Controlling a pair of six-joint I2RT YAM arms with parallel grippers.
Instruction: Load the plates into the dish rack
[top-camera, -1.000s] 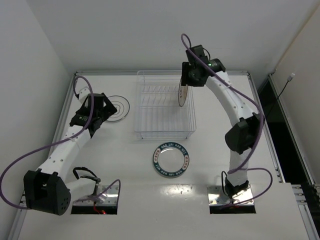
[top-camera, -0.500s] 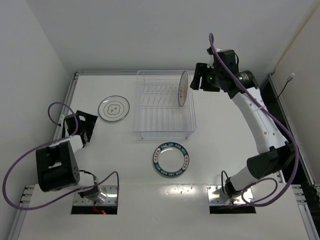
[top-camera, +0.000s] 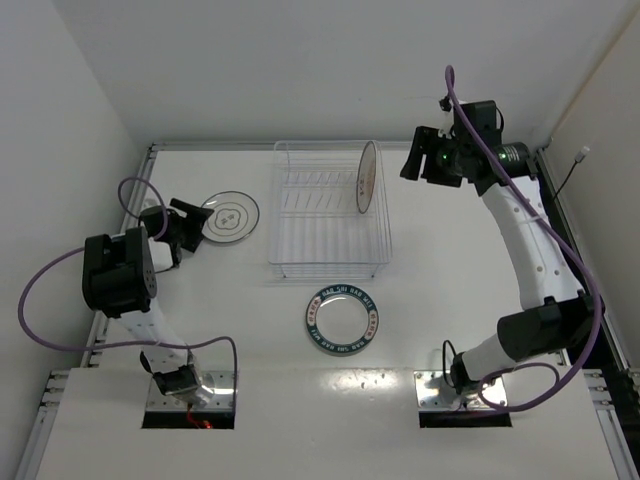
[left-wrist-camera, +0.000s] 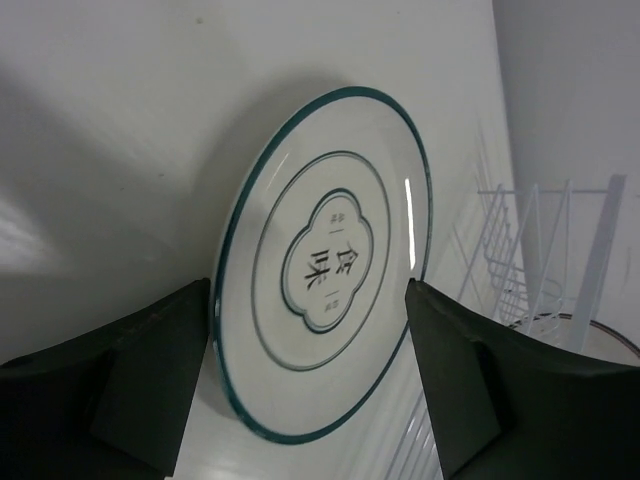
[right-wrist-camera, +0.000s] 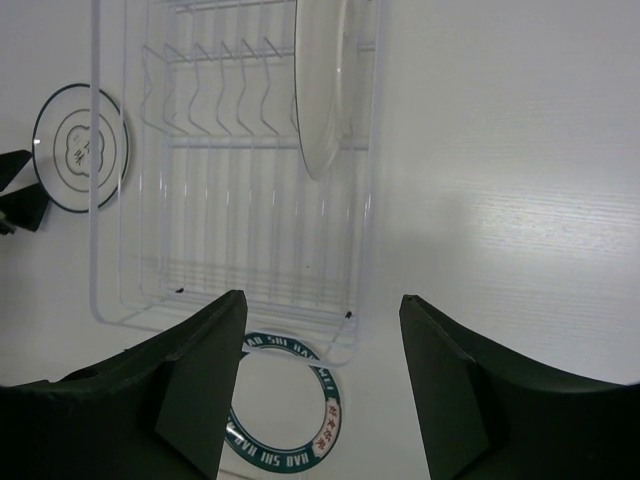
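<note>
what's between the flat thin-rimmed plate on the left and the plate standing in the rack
A strip of table, then the dish rack with its left wall and empty tines, before the standing plate. The top view shows it.

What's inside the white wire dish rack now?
One round plate with an orange-brown patterned band, standing on edge at the right end of the rack; nothing else inside. Its seating slot isn't discernible.
</note>
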